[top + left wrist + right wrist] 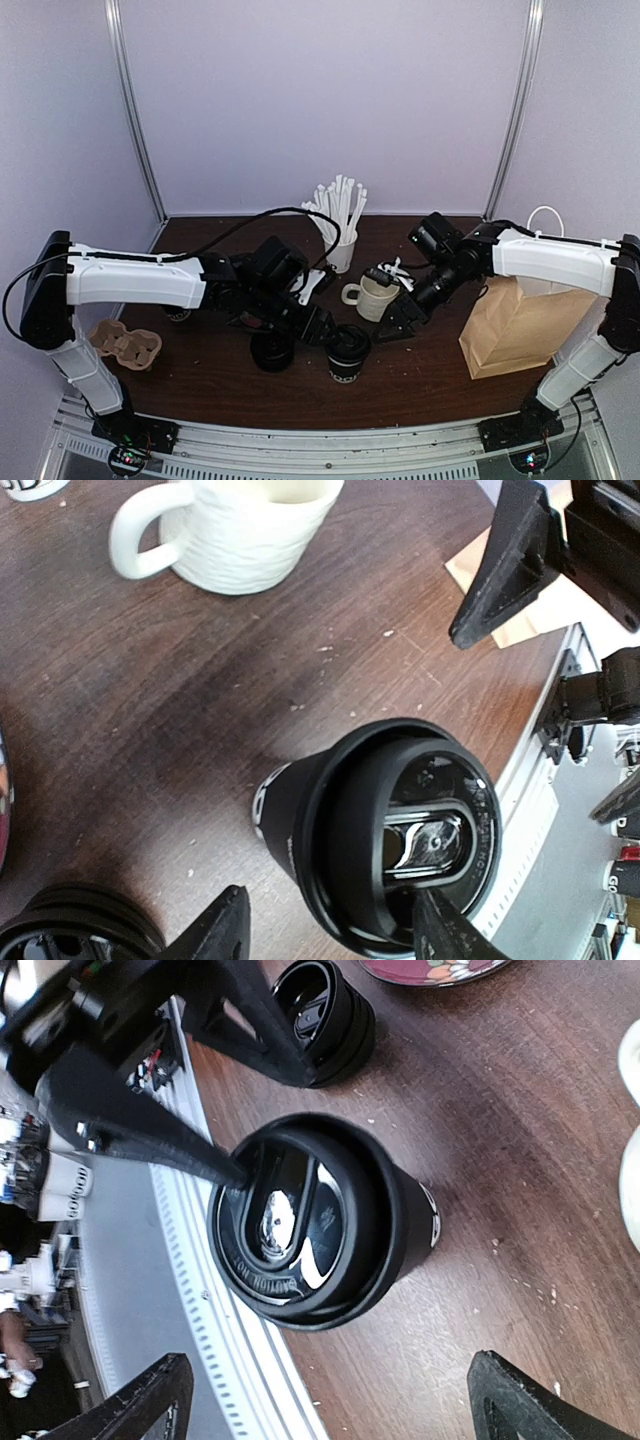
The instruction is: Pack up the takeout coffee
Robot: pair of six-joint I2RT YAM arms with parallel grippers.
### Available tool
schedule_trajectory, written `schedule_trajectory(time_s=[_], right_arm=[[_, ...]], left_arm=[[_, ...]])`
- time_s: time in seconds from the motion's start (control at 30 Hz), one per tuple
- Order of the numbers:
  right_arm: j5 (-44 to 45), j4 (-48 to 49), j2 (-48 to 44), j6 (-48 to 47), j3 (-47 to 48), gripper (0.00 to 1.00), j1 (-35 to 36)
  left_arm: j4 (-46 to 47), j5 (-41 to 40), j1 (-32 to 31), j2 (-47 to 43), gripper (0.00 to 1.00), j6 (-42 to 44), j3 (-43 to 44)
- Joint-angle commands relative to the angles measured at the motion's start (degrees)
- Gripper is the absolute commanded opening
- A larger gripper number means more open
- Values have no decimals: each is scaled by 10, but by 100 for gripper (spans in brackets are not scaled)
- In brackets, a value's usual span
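A takeout coffee cup (348, 354) with a black lid stands upright near the table's front edge, also seen as the cup (390, 830) and the cup (310, 1220). A stack of black lids stands just left of it, the same stack. My left gripper (322, 330) (330, 942) is open, its fingers straddling the cup's lid, and one fingertip (150, 1135) rests on the lid's rim. My right gripper (398, 322) (340, 1405) is wide open and holds nothing, a short way to the right of that cup.
A cream ribbed mug (375, 297) (250, 530) stands behind the cup, with a white cup of straws (340, 245) further back. A brown paper bag (520, 325) stands at the right. A cardboard cup carrier (125, 345) lies at the left. The table's front rail (215, 1340) runs close by.
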Motion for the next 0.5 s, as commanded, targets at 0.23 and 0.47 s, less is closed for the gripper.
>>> schedule_trajectory(time_s=[0.23, 0.47], right_arm=[[106, 11, 19, -18, 28, 99, 53], [132, -6, 43, -24, 57, 99, 76]], left_arm=[[66, 7, 0, 28, 56, -16, 17], [64, 8, 0, 24, 56, -16, 18]])
